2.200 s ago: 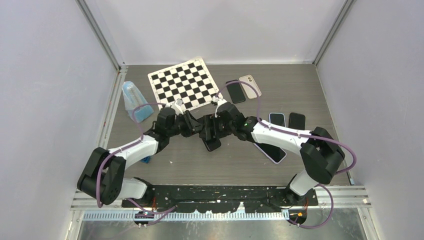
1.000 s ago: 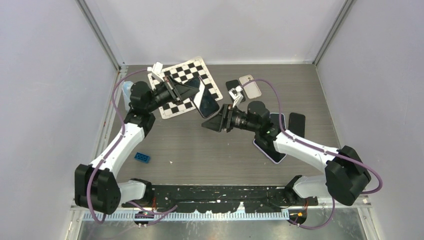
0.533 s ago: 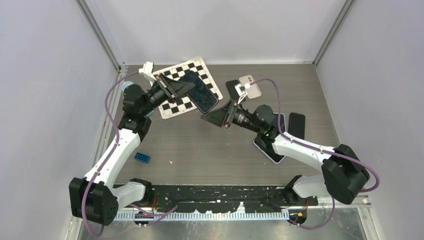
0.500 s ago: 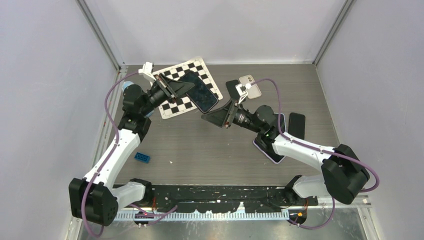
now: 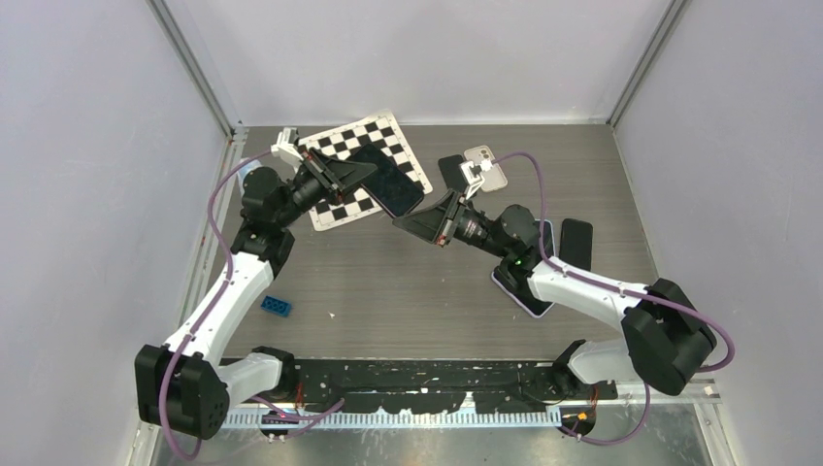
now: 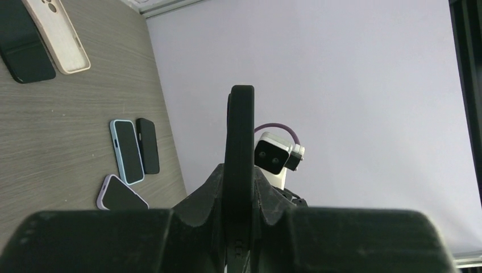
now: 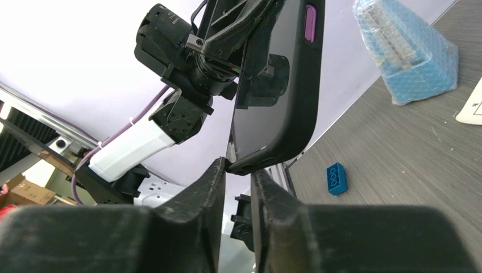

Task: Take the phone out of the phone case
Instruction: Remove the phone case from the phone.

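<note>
A phone in a black phone case (image 5: 393, 184) with a purple side button hangs tilted above the checkerboard. My left gripper (image 5: 361, 173) is shut on its upper part. In the left wrist view the case (image 6: 241, 125) stands edge-on, clamped between the fingers of that gripper (image 6: 240, 170). My right gripper (image 5: 403, 221) points up-left at the case's lower corner. In the right wrist view that corner of the case (image 7: 284, 85) sits at the mouth of the right gripper (image 7: 239, 168). Its jaws stand close together with a narrow gap, and the corner touches the left fingertip.
A checkerboard mat (image 5: 378, 131) lies at the back. A beige case (image 5: 490, 167) and a dark phone (image 5: 451, 170) lie behind the right arm. More phones (image 5: 576, 236) and a purple-edged one (image 5: 519, 291) lie at the right. A blue brick (image 5: 275, 306) lies at the left.
Both arms have lifted from the table's middle. In the last few seconds the right gripper rose to the case's lower corner and its jaws narrowed a lot. The left gripper kept its hold.
</note>
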Robot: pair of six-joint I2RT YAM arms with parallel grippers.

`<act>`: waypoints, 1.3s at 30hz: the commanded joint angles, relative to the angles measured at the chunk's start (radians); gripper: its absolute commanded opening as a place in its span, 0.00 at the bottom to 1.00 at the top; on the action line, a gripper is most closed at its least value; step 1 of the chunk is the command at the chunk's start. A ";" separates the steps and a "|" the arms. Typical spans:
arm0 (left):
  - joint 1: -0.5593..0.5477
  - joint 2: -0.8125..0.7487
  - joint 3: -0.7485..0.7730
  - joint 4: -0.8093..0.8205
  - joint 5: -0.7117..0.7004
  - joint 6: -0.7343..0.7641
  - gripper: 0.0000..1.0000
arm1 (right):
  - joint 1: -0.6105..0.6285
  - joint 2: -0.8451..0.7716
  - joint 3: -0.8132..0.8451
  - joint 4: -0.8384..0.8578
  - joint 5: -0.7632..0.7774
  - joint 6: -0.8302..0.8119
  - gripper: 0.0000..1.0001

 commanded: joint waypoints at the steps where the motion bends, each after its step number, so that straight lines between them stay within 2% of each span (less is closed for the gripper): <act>1: 0.000 -0.004 0.016 0.031 -0.003 -0.053 0.00 | 0.005 -0.001 0.042 0.032 0.009 -0.023 0.21; 5: 0.000 0.009 0.014 -0.021 0.005 -0.093 0.00 | 0.005 -0.016 0.059 -0.077 0.008 -0.129 0.13; 13: 0.000 0.034 -0.021 -0.008 0.033 -0.178 0.00 | 0.005 -0.074 0.084 -0.308 0.097 -0.353 0.09; 19: -0.001 0.053 -0.036 0.035 0.042 -0.216 0.00 | 0.005 -0.083 0.086 -0.376 0.138 -0.418 0.05; 21: 0.000 0.063 -0.032 0.037 0.049 -0.210 0.00 | 0.005 -0.084 0.086 -0.391 0.147 -0.429 0.01; 25: 0.000 0.090 -0.044 0.088 0.057 -0.213 0.00 | 0.005 -0.090 0.090 -0.421 0.163 -0.433 0.01; 26: 0.001 0.093 -0.047 0.094 0.056 -0.210 0.00 | 0.005 -0.095 0.091 -0.441 0.161 -0.434 0.02; 27: 0.004 0.096 -0.048 0.098 0.054 -0.196 0.00 | 0.004 -0.097 0.095 -0.453 0.156 -0.434 0.13; 28: 0.011 0.097 -0.049 0.100 0.054 -0.181 0.00 | 0.002 -0.107 0.097 -0.476 0.145 -0.436 0.20; 29: 0.018 0.097 -0.049 0.099 0.055 -0.166 0.00 | -0.002 -0.112 0.099 -0.488 0.137 -0.439 0.34; 30: 0.028 0.093 -0.049 0.096 0.056 -0.147 0.00 | -0.006 -0.122 0.098 -0.513 0.114 -0.441 0.42; 31: 0.041 0.089 -0.049 0.090 0.057 -0.125 0.00 | -0.015 -0.128 0.096 -0.526 0.099 -0.442 0.55; 33: 0.066 0.082 -0.033 0.048 0.075 -0.057 0.00 | -0.039 -0.148 0.085 -0.554 0.042 -0.441 0.65; 35: 0.089 0.082 0.015 -0.051 0.125 0.050 0.00 | -0.082 -0.165 0.076 -0.575 -0.045 -0.429 0.69; 39: 0.099 0.082 0.125 -0.286 0.184 0.296 0.00 | -0.172 -0.180 0.078 -0.601 -0.211 -0.390 0.71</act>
